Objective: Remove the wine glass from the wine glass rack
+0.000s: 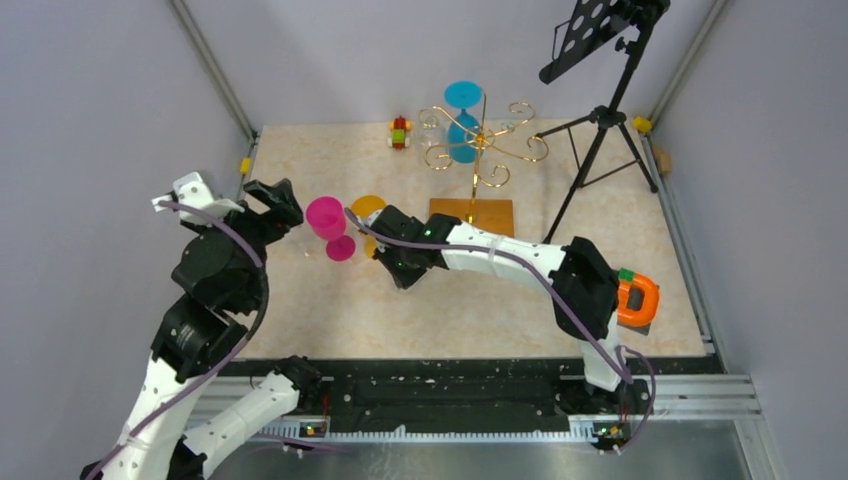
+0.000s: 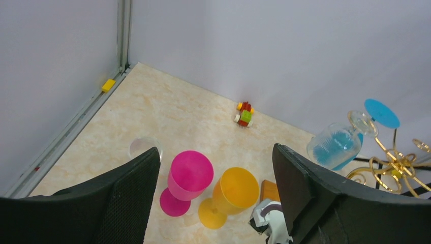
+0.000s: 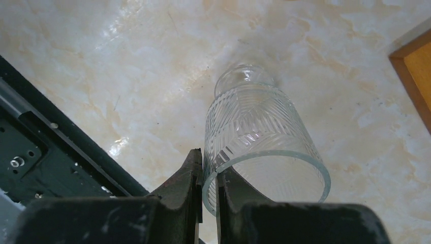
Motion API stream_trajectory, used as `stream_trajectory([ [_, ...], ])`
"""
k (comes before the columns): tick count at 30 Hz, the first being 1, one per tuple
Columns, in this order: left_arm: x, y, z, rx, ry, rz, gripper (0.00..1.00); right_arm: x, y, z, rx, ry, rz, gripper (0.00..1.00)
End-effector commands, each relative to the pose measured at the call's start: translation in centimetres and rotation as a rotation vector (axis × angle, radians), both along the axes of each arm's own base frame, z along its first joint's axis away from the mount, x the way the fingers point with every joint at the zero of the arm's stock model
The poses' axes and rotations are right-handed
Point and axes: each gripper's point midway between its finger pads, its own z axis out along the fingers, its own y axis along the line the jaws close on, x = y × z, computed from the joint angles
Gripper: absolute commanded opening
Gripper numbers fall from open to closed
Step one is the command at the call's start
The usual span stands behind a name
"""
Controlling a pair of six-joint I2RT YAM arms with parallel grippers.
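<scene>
The gold wire wine glass rack (image 1: 480, 148) stands on its orange-brown wooden base (image 1: 472, 215) at the back. A blue wine glass (image 1: 463, 120) and a clear wine glass (image 2: 333, 145) hang upside down from its arms (image 2: 396, 162). My right gripper (image 3: 208, 162) is shut on the rim of another clear ribbed wine glass (image 3: 256, 129), one finger inside and one outside, low over the table left of the base (image 1: 385, 262). My left gripper (image 2: 214, 152) is open and empty above a pink wine glass (image 2: 189, 175) and a yellow wine glass (image 2: 235, 192).
A black tripod stand (image 1: 600, 120) is at the back right. A small toy car (image 1: 400, 131) sits by the back wall. An orange-handled object (image 1: 637, 300) lies at the right. A clear round glass (image 2: 145, 147) shows beside my left finger.
</scene>
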Motion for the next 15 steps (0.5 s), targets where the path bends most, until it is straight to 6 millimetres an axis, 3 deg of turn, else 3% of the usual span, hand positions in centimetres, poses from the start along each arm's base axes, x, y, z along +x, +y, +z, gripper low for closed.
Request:
stream_trajectory([
  [1, -1.1, 1.6, 2.8, -0.051, -0.103, 0.043, 0.84, -0.1, 3.4, 3.2, 0.137, 0.0, 0.046, 0.0],
  [11, -1.3, 1.6, 2.8, -0.043, -0.102, 0.038, 0.84, 0.5, 5.5, 1.7, 0.112, 0.018, 0.051, 0.04],
  [15, -1.4, 1.6, 2.9, -0.04, -0.1, 0.037, 0.84, 1.1, 6.0, 1.5, 0.098, 0.011, 0.04, 0.1],
])
